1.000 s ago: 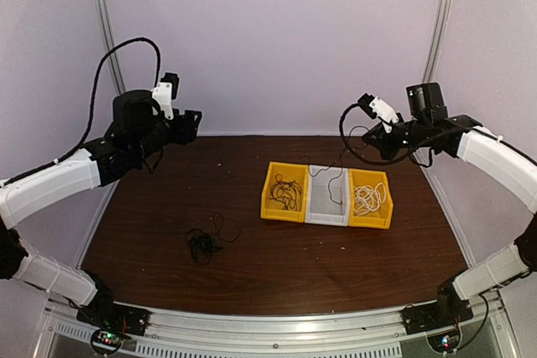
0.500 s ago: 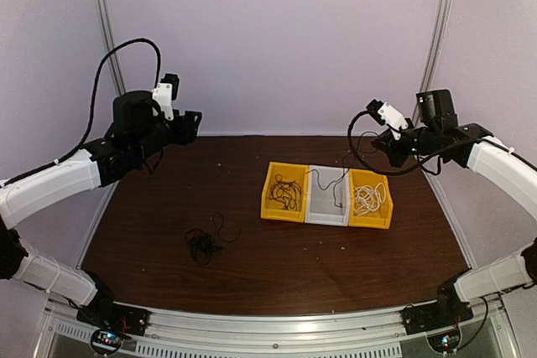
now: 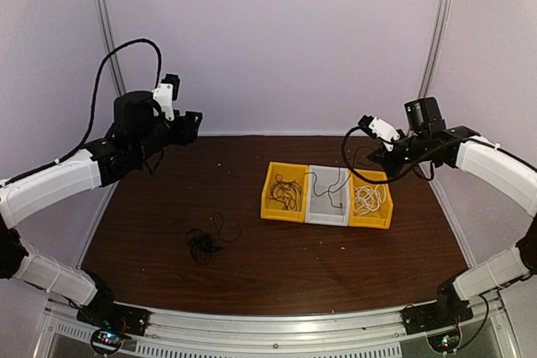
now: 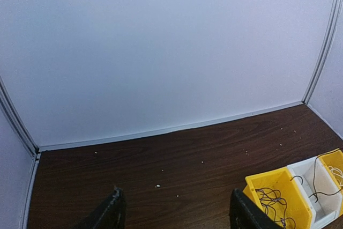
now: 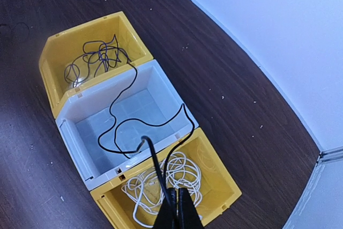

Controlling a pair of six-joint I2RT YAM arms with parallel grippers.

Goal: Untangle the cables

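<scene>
My right gripper (image 5: pixel 178 207) is shut on a thin black cable (image 5: pixel 131 127) and holds it above the bins; in the top view (image 3: pixel 375 150) it hovers over the right yellow bin. The cable loops down into the white middle bin (image 5: pixel 80 119) and runs on into the left yellow bin (image 5: pixel 53 60), joining tangled black cables (image 5: pixel 99 57). The right yellow bin (image 5: pixel 228 191) holds a coiled white cable (image 5: pixel 171 178). A small black cable tangle (image 3: pixel 201 243) lies on the table front left. My left gripper (image 4: pixel 174 213) is open and empty, raised at the far left (image 3: pixel 186 123).
The three bins stand in a row right of centre (image 3: pixel 325 211). The dark wooden table (image 3: pixel 252 274) is bounded by white walls at the back and sides. Small crumbs dot the far table.
My right gripper has shifted slightly left and lower with the black cable, and more cable has settled into the white bin. The left arm has not moved.
</scene>
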